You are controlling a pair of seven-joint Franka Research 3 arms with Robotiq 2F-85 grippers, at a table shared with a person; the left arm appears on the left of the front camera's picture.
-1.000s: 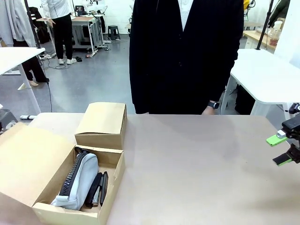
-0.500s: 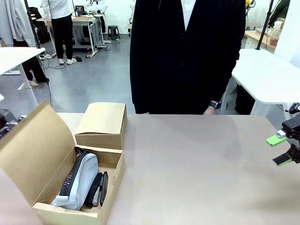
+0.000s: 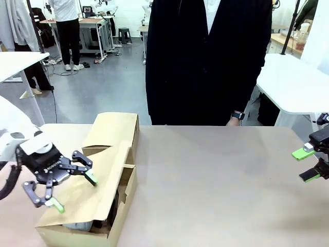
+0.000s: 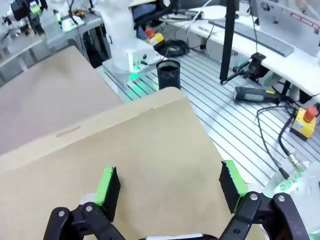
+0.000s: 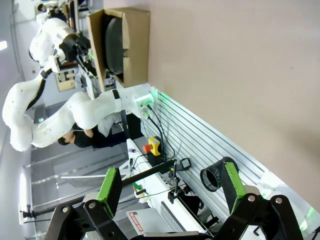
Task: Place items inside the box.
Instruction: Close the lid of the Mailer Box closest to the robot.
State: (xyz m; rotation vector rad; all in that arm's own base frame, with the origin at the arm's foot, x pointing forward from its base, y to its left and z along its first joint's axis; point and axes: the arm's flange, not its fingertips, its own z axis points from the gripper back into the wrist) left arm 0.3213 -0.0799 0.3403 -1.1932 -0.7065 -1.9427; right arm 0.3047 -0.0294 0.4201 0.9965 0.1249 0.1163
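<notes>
The cardboard box (image 3: 121, 198) sits at the table's front left, its lid (image 3: 97, 190) tilted down over the opening. My left gripper (image 3: 74, 193) is open, with its fingers spread against the lid's outer face. The left wrist view shows the same lid (image 4: 130, 155) tilted just beyond the open left gripper (image 4: 169, 185). The items are almost hidden under the lid; only a dark sliver (image 3: 114, 208) and a bit of the light blue-grey pouch show in the gap. My right gripper (image 3: 305, 164) hangs open and empty at the table's right edge. From there the right gripper (image 5: 170, 185) looks toward the far-off box (image 5: 134, 45).
A second, shut cardboard box (image 3: 113, 131) stands directly behind the first. A person in a dark coat (image 3: 205, 62) stands at the far edge, one hand (image 3: 232, 121) by the table. The middle and right of the tabletop (image 3: 221, 180) are bare.
The lid swung up from lying flat on the left and came down over the box. My left gripper came into view against it. The right gripper has not moved.
</notes>
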